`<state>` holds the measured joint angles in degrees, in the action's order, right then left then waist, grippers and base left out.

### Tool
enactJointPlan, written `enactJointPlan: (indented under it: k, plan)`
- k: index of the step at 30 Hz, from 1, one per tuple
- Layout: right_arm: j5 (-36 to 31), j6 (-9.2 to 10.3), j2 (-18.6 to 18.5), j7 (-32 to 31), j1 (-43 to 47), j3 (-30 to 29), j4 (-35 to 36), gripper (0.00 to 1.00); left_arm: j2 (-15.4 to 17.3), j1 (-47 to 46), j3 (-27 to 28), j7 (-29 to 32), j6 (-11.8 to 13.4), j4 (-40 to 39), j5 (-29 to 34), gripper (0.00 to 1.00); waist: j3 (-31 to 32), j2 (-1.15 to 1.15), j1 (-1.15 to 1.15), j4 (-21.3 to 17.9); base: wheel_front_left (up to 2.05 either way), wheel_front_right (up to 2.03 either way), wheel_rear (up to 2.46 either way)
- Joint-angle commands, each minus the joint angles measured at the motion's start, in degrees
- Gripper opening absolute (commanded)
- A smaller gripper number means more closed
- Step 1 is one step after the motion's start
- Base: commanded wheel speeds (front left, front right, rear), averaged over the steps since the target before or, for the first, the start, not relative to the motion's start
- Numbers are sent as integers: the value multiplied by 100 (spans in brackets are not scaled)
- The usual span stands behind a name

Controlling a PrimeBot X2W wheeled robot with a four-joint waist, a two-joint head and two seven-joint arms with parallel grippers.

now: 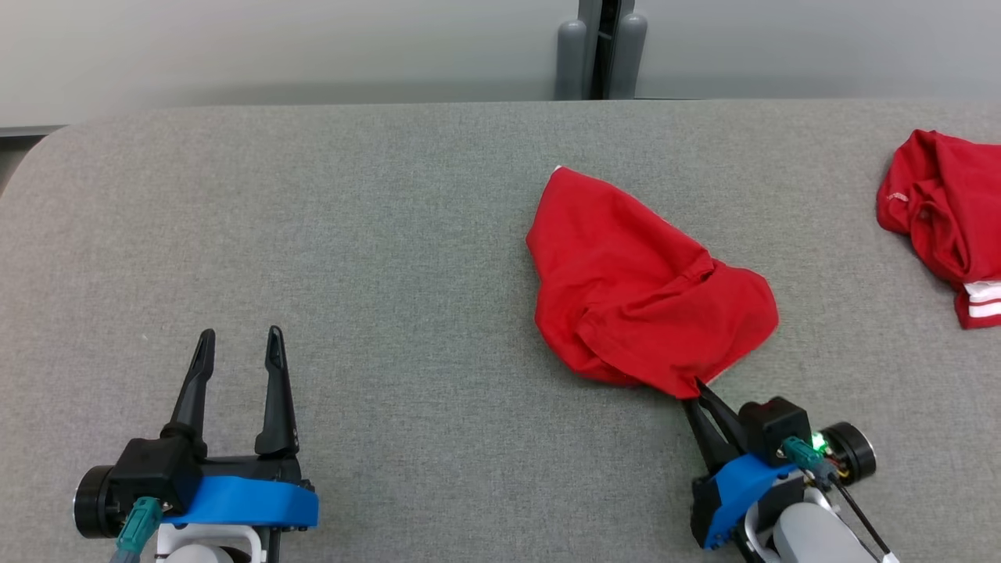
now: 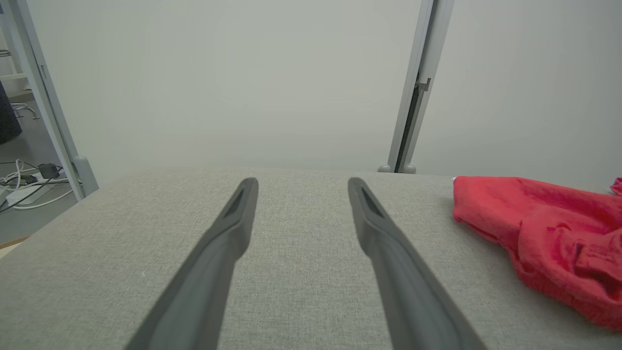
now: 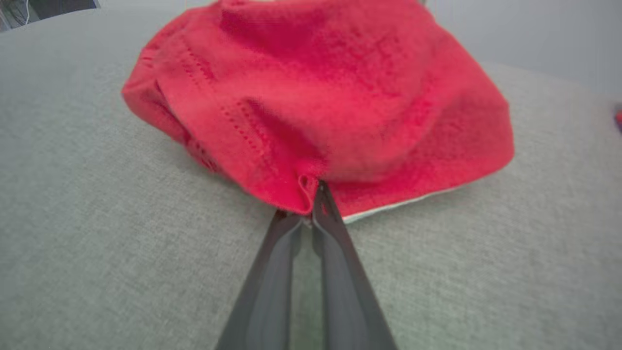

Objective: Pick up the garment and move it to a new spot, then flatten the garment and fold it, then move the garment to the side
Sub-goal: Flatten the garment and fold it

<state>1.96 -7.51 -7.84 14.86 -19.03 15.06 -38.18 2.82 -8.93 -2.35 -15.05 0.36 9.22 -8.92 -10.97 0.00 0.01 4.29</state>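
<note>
A crumpled red garment (image 1: 633, 281) lies on the grey table (image 1: 352, 234), right of the middle. My right gripper (image 1: 697, 389) is shut on the garment's near corner, and in the right wrist view the fingertips pinch a fold of its red hem (image 3: 306, 192). A thin white edge shows under the cloth. My left gripper (image 1: 239, 338) stands open at the lower left, well apart from the garment, with nothing between its fingers. In the left wrist view the garment (image 2: 549, 238) lies off to the right of my open left gripper (image 2: 301, 183).
A second red garment (image 1: 946, 219) with white stripes lies bunched at the table's right edge. A grey post (image 1: 600, 47) stands against the wall behind the table. Cables (image 2: 24, 180) lie on the floor past the table's left end.
</note>
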Motion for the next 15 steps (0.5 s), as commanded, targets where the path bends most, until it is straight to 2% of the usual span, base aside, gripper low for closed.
enactJointPlan:
  k: [1, 8, 12, 13, 14, 15]
  plan:
    - [57, 5, 46, 29, -33, 33, 208, 0, 18, 40, 9, -16, 19, 5, -19, 100, 33, 0, -1, -16, 0, 0, 0]
    - [109, 4, 122, 22, 25, 403, 1683, 0, 18, 24, -47, -16, -1, 15, -44, 100, 137, 0, -1, 3, 0, 0, 0]
    - [163, 5, 241, 23, -223, 992, 1956, 0, 19, -3, -70, -16, -26, 17, -57, 100, 160, 0, -1, 125, 0, 0, 0]
    - [163, 5, 241, 23, -223, 992, 1956, 0, 19, -3, -70, -16, -26, 17, -57, 100, 160, 0, -1, 125, 0, 0, 0]
    - [218, 5, 316, 23, -385, 1381, 1925, 0, 18, -18, -76, -16, -23, 24, -68, 100, 149, 0, -1, 212, 0, 0, 0]
    - [218, 5, 316, 23, -385, 1381, 1925, 0, 18, -18, -76, -16, -23, 24, -68, 100, 149, 0, -1, 212, 0, 0, 0]
